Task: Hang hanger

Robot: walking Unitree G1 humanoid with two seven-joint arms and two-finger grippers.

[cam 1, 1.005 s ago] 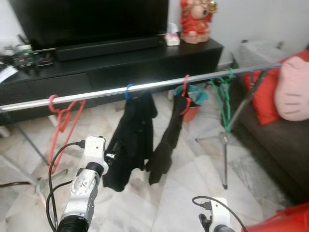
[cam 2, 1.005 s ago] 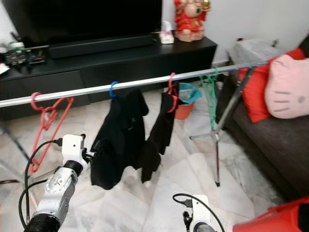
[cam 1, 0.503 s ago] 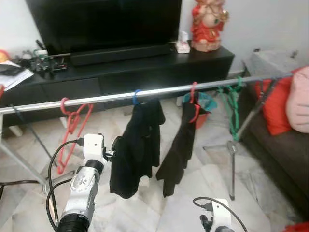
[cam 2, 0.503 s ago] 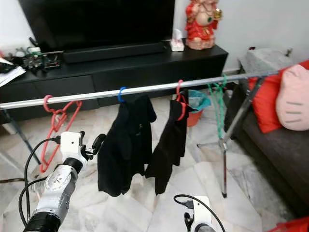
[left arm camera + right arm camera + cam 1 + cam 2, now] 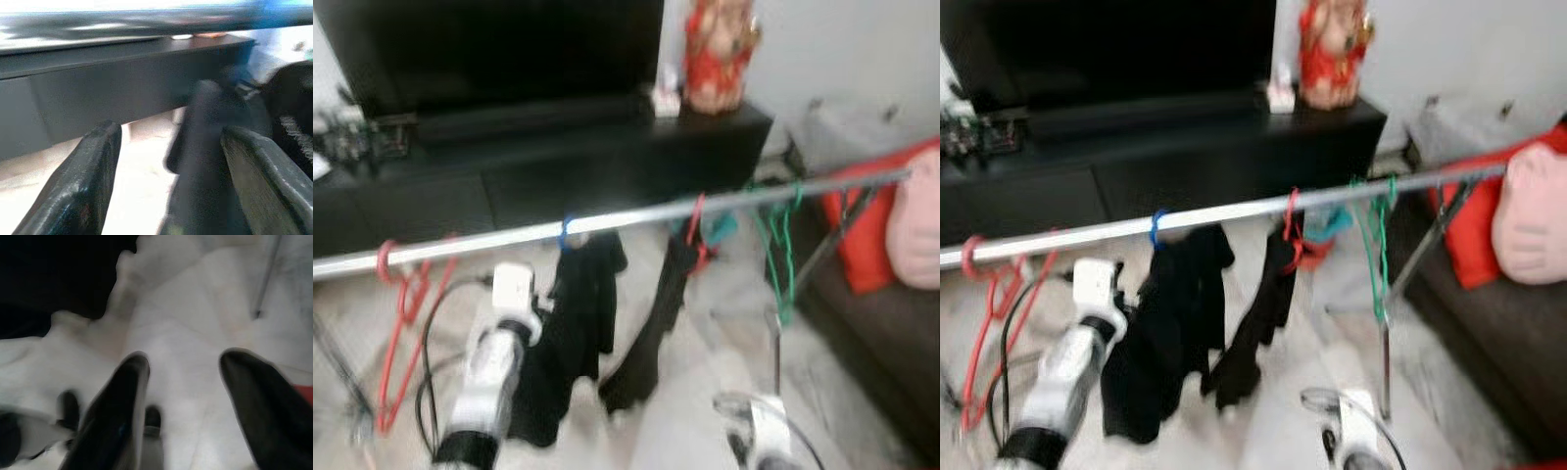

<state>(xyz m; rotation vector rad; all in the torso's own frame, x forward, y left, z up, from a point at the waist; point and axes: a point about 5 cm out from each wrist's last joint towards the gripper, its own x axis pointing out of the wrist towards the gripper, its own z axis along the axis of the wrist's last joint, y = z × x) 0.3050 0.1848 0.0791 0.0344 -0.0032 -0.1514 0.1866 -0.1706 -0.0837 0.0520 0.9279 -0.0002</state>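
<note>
Rail: silver rail [image 5: 607, 221] spans the room in front of the black TV cabinet [image 5: 558, 162], sloping up toward its right end; head views blurred.
Hangers on rail: red hanger [image 5: 406, 294] bare near the left end; blue hook [image 5: 566, 235] carrying a black garment [image 5: 570, 333] about mid-rail; a second red hook [image 5: 1291, 230] with another dark garment [image 5: 651, 328] just right of it; green hanger [image 5: 773, 235] bare toward the right end.
Left claw: left claw [image 5: 166, 181] raised below the rail, just beside the black garment; fingers spread apart, nothing between them, dark cloth directly ahead in the wrist view.
Right claw: right claw [image 5: 183, 411] low, pointing at the pale marble floor [image 5: 186, 308]; fingers spread, empty.
Task status (judgement): no hanger is in either claw; hangers in sight are already hooked over the rail.
Handling (judgement): hanger is thin, light, stiff plastic, smooth, apt to swing or rotate in a pinch. Take it at the neck just under the hook, so the hook stays upright for the rail. The loaded one hangs heavier and sways.
</note>
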